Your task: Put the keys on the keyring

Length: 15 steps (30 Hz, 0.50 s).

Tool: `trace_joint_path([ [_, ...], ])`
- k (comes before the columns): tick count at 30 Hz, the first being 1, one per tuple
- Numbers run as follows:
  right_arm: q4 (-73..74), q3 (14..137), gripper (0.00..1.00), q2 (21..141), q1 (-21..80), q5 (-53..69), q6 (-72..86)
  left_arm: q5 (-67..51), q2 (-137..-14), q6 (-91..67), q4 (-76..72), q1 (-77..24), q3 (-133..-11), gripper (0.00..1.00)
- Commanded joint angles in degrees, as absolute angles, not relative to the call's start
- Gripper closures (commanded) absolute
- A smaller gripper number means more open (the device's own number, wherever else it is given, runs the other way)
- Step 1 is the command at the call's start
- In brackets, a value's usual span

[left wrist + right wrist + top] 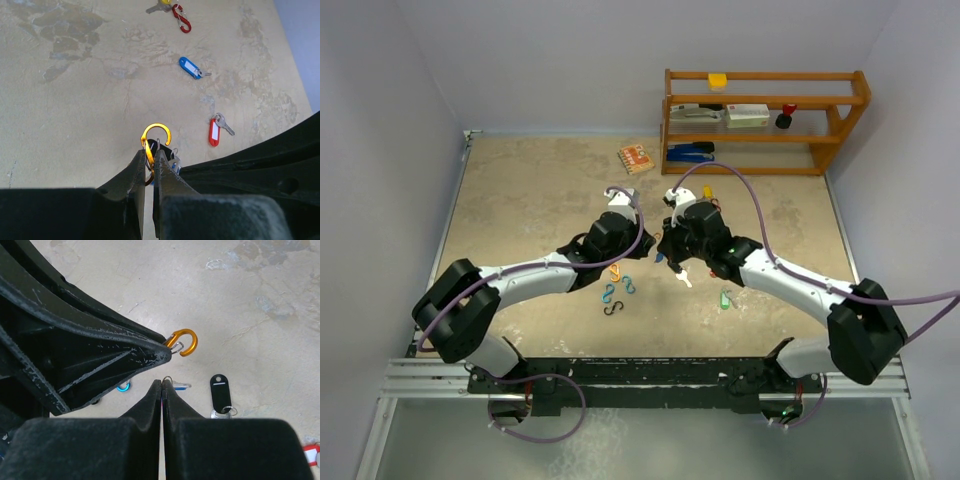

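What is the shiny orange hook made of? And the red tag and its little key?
The orange hook looks like metal with a glossy coloured coat: bright highlights run along it. The red tag looks like smooth plastic, with a pale label window. Its key seems plain silvery metal, greyish and shiny.

- Left arm (520, 275) bends in toward the middle, its left hand (150, 159) pinching an orange clip (156, 134).
- Right arm (790, 280) bends in opposite; right hand (162, 386) has its fingers pressed together, just beside the left hand.
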<state>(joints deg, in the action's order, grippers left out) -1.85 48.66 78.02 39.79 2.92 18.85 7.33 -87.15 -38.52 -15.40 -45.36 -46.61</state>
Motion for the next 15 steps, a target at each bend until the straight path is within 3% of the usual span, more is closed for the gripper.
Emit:
trace_joint_path([
  [1, -5.1, 51.4, 1.00, 78.2, 39.5, 4.6, 19.4, 4.4, -85.1, -39.4, -18.7, -44.9, -47.2, 1.00],
  [15, -4.4, 54.3, 1.00, 78.7, 38.5, 4.3, 19.1, 3.0, -85.0, -38.6, -18.2, -44.9, -46.9, 1.00],
])
